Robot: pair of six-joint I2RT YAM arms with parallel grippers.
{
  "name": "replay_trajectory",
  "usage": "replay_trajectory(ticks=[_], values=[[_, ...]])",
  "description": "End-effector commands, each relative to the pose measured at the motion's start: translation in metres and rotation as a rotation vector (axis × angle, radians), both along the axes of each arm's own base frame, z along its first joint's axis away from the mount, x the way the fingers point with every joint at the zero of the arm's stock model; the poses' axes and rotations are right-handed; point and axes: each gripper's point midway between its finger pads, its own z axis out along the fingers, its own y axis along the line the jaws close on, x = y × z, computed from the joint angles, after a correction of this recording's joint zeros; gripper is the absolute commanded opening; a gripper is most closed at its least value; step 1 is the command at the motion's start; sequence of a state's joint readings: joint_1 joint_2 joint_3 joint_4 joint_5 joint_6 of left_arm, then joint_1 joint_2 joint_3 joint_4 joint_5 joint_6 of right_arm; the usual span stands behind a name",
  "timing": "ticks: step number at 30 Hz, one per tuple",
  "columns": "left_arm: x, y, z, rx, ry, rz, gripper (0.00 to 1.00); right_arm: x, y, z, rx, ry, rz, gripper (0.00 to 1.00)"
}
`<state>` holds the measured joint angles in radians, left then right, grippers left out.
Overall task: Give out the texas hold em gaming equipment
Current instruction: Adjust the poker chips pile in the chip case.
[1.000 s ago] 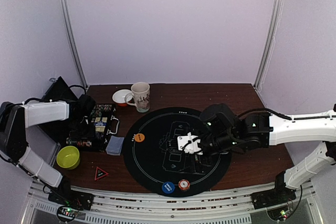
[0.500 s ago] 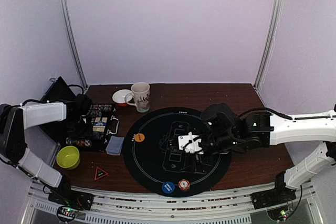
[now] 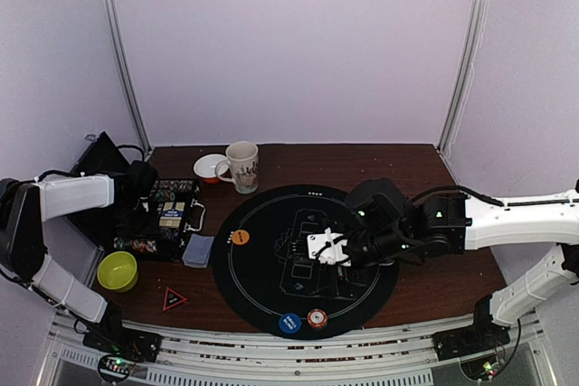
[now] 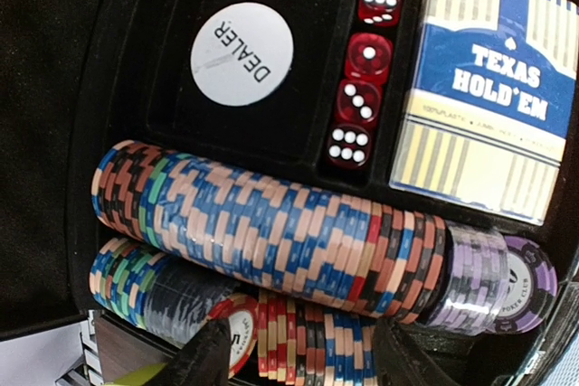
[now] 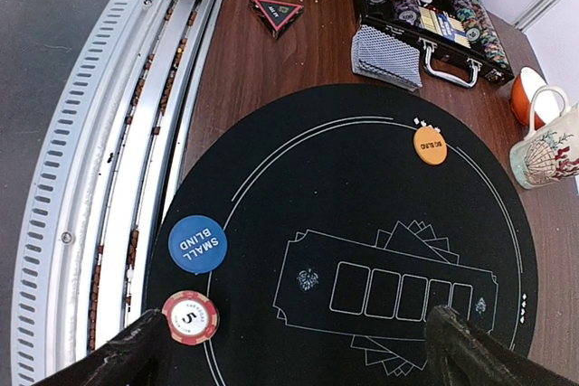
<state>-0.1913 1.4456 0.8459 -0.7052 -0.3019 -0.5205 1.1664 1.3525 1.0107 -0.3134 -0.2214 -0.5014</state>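
Observation:
My left gripper (image 4: 303, 359) is down in the black chip case (image 3: 177, 221). Its fingers (image 4: 204, 359) clamp both ends of a short run of striped poker chips (image 4: 308, 345) in the near row. Above that run lie a longer row of chips (image 4: 271, 228), a white DEALER disc (image 4: 242, 53), red dice (image 4: 360, 88) and a Texas Hold'em card box (image 4: 488, 88). My right gripper (image 5: 298, 354) hangs open over the round black mat (image 5: 380, 187), holding nothing. On the mat sit a blue SMALL BLIND disc (image 5: 197, 243), a red 5 chip (image 5: 190, 316) and an orange BIG BLIND disc (image 5: 430, 145). A grey-blue deck of cards (image 5: 387, 56) lies beside the case.
A mug (image 3: 242, 166) and a small orange-and-white bowl (image 3: 208, 167) stand behind the mat. A green bowl (image 3: 118, 270) and a red triangular marker (image 3: 174, 298) sit at the front left. The case lid (image 3: 101, 158) stands open at the far left.
The left gripper's jaws have narrowed onto the run of chips, and its arm has shifted slightly in the case. The right arm has barely moved.

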Motion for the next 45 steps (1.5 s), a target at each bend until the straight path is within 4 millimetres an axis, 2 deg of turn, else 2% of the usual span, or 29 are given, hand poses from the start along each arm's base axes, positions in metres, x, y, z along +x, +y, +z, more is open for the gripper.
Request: replay_trajectory(ticks=[1, 9, 15, 18, 22, 25, 34, 39, 45], values=[[0.013, 0.011, 0.013, 0.065, -0.045, 0.005, 0.54, 0.000, 0.001, 0.004, -0.006, 0.008, 0.006, 1.00], [0.013, 0.003, 0.008, 0.033, -0.043, -0.020, 0.51, -0.001, -0.001, 0.004, -0.013, 0.010, 0.009, 1.00], [0.008, -0.011, -0.011, -0.038, 0.013, -0.048, 0.52, 0.000, -0.002, 0.005, -0.016, 0.004, 0.007, 1.00], [0.011, -0.017, 0.002, -0.057, -0.032, -0.065, 0.58, -0.001, -0.003, 0.003, -0.025, 0.003, 0.011, 1.00], [0.022, -0.015, 0.039, -0.044, -0.132, -0.071, 0.61, -0.002, -0.001, 0.000, -0.035, 0.008, 0.023, 1.00], [0.022, -0.018, 0.046, -0.059, -0.138, -0.095, 0.64, -0.001, 0.000, -0.001, -0.039, 0.009, 0.024, 1.00], [0.012, -0.031, 0.020, -0.132, -0.058, -0.105, 0.74, -0.001, -0.001, -0.001, -0.045, 0.009, 0.024, 1.00], [0.004, -0.025, 0.007, -0.102, 0.017, -0.067, 0.80, -0.001, -0.003, -0.002, -0.047, 0.007, 0.023, 1.00], [-0.002, -0.022, 0.004, -0.091, 0.050, -0.049, 0.82, -0.001, -0.003, -0.003, -0.049, 0.008, 0.026, 1.00]])
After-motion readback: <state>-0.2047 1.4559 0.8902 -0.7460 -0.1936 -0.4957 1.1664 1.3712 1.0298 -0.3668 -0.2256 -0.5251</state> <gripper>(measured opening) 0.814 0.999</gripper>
